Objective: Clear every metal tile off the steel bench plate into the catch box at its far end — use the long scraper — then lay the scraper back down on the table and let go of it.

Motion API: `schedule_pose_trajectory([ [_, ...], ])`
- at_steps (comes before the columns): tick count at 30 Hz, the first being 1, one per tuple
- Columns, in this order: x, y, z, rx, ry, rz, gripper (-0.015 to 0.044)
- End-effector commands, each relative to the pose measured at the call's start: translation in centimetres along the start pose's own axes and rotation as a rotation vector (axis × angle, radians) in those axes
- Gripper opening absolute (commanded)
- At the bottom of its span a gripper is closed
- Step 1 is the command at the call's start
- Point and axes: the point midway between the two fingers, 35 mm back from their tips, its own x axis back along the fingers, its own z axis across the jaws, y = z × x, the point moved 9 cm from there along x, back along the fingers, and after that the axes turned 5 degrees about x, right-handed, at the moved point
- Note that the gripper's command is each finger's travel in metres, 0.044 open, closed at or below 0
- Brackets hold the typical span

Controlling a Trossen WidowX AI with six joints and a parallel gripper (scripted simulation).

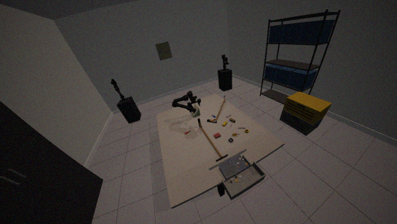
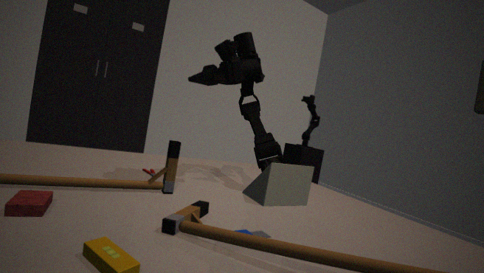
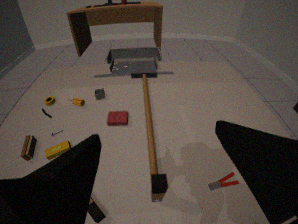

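The long scraper point(image 1: 210, 140) point(image 3: 149, 120) point(image 2: 173, 164) lies on the table, its dark blade point(image 1: 221, 157) point(image 3: 144, 75) at the near edge of the steel plate point(image 1: 227, 170) and its black-topped grip post point(image 3: 159, 184) upright at the arm's end. Several small tiles, among them a yellow one point(image 1: 246, 163), are on the plate. Several more, one yellow point(image 1: 236, 181), are in the catch box point(image 1: 252, 180) beyond it. My gripper point(image 1: 200, 102) point(image 2: 189, 78) point(image 3: 160, 133) is open and empty, raised above the table and back from the grip post, pointing roughly level toward the plate.
A second wooden-handled tool point(image 1: 220, 110) point(image 2: 280, 248) lies beside the scraper. A red block point(image 1: 217, 135) point(image 2: 29, 203) point(image 3: 118, 118), a yellow block point(image 1: 224, 123) point(image 2: 111, 254) point(image 3: 58, 149) and small tools lie on that side. Red-handled pliers point(image 1: 187, 132) point(image 3: 226, 184) lie on the other side.
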Motion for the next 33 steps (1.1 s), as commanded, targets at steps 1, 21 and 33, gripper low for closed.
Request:
schedule_pose_trajectory([
  [1, 1.5, 1.0, -0.2, 0.001, -0.005, -0.052, 0.044],
  [21, 7.5, 4.1, -1.2, -0.027, 0.003, -0.239, 0.044],
  [33, 7.4, 4.2, -1.2, -0.027, 0.006, -0.242, 0.044],
])
